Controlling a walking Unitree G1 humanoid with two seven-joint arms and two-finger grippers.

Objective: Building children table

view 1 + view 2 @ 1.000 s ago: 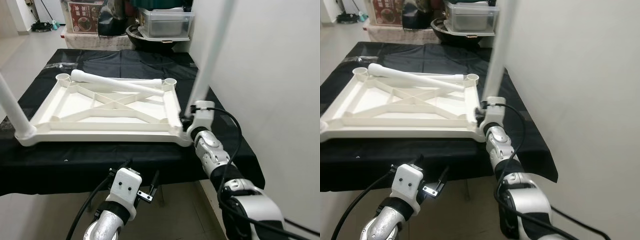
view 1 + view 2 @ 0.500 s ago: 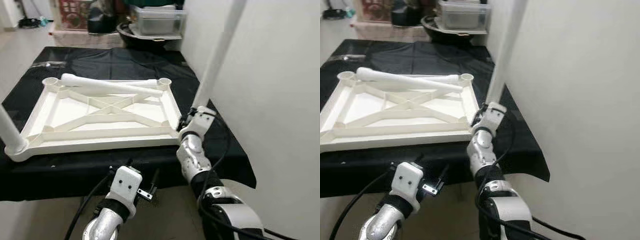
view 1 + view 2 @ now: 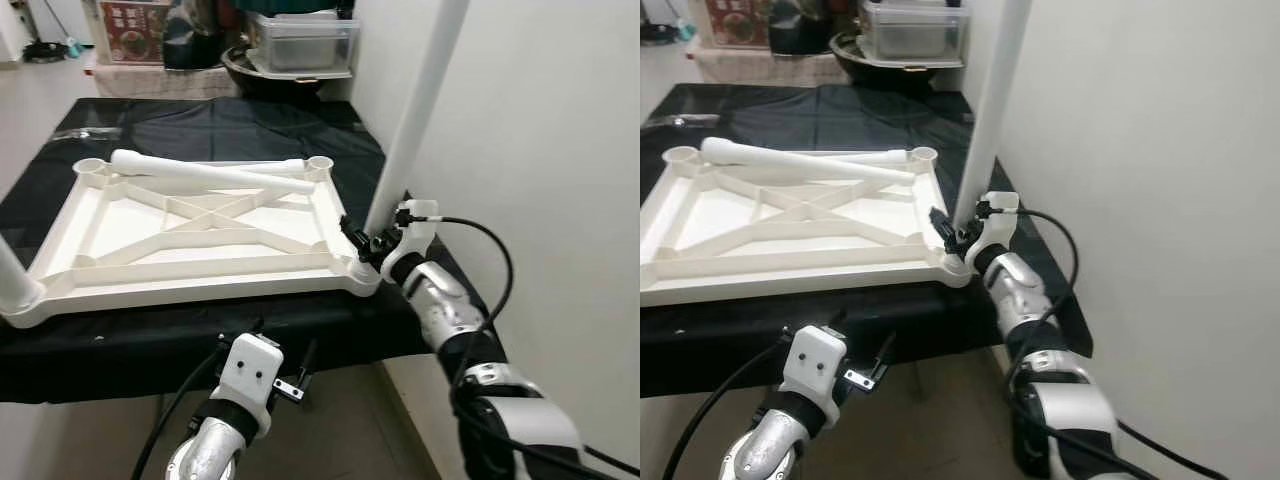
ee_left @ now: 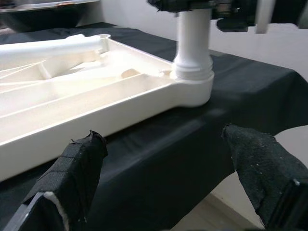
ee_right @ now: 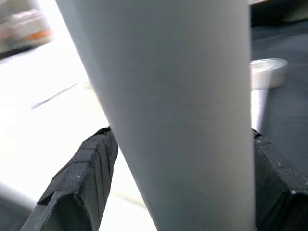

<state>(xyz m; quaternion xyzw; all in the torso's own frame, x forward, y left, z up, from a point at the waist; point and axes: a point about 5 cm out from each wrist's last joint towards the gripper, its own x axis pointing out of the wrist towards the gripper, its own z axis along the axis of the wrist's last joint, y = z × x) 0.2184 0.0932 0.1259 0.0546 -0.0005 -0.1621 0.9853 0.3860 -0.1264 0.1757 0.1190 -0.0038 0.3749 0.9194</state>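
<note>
A: Two legs stand in their corner sockets now. At the lower left edge of the head views rises one upright leg (image 3: 12,262) from the near-left corner of the upturned tabletop (image 3: 190,225), which lies across the middle left of the frame on the black cloth (image 3: 230,125).

B: And the loose one?

A: A third leg (image 3: 205,172) lies slantwise over the far ribs, upper middle, touching the frame. Below, at bottom centre, the left gripper (image 3: 283,368) hangs off the table's near edge, fingers spread and empty.

B: Further right?

A: The right gripper (image 3: 362,240) sits at the foot of the second upright leg (image 3: 415,110), right of centre, its fingers open around that tube just above the near-right socket (image 4: 192,72). The wrist view shows a black pad (image 5: 86,168) on each side of the grey shaft.

B: So which step?

A: Seating that leg, I judge. It looks pushed into its collar. Next calls for backing away without tipping it, then reaching for the lying leg and standing it in a far socket (image 3: 320,162).
</note>
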